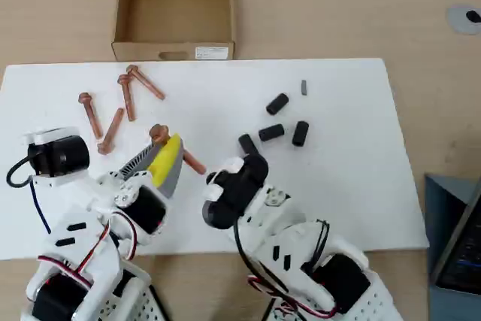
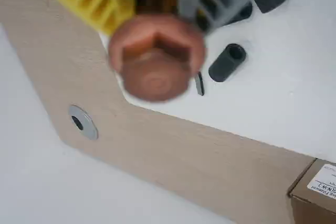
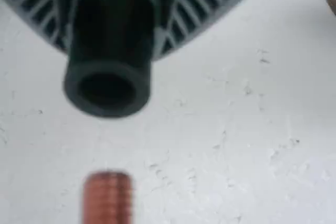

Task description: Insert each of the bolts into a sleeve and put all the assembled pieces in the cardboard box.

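My left gripper (image 1: 164, 146), with one yellow and one grey finger, is shut on a copper bolt (image 1: 159, 134); the bolt's hexagonal head (image 2: 156, 59) points toward the camera in the left wrist view. My right gripper (image 1: 247, 149) is shut on a black sleeve (image 3: 110, 51), open end out. The bolt's threaded tip (image 3: 107, 198) sits just short of the sleeve's mouth, a small gap between them. Several loose bolts (image 1: 111, 130) lie at the mat's left. Four loose sleeves (image 1: 271, 132) lie at centre right. The open cardboard box (image 1: 173, 50) stands at the back.
A white mat (image 1: 346, 186) covers the wooden table. A short dark piece (image 1: 304, 87) lies beyond the sleeves. A cable grommet (image 1: 466, 16) sits in the table's far right corner. A laptop's edge (image 1: 455, 253) shows at the right.
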Controlling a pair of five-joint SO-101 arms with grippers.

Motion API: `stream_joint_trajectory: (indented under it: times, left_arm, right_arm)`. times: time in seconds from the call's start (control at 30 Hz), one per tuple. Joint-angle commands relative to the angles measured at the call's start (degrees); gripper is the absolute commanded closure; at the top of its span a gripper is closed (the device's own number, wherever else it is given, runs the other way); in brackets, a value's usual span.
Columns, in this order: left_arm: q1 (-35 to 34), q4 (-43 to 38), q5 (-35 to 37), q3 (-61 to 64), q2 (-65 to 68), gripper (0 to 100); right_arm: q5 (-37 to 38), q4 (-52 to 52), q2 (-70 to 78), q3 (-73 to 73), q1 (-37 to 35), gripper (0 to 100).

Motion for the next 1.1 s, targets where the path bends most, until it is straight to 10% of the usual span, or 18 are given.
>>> stream_joint_trajectory:
  times: [0.0, 1.07]
  left_arm:
    - [1.9, -1.2, -0.3, -0.8, -0.3, 100]
    - [13.9, 0.0, -10.5, 7.7, -0.3, 100]
  right_arm:
    - [0.4, -2.1, -0.6, -0.7, -0.5, 98.9]
    - [3.3, -3.8, -0.6, -1.9, -0.5, 98.9]
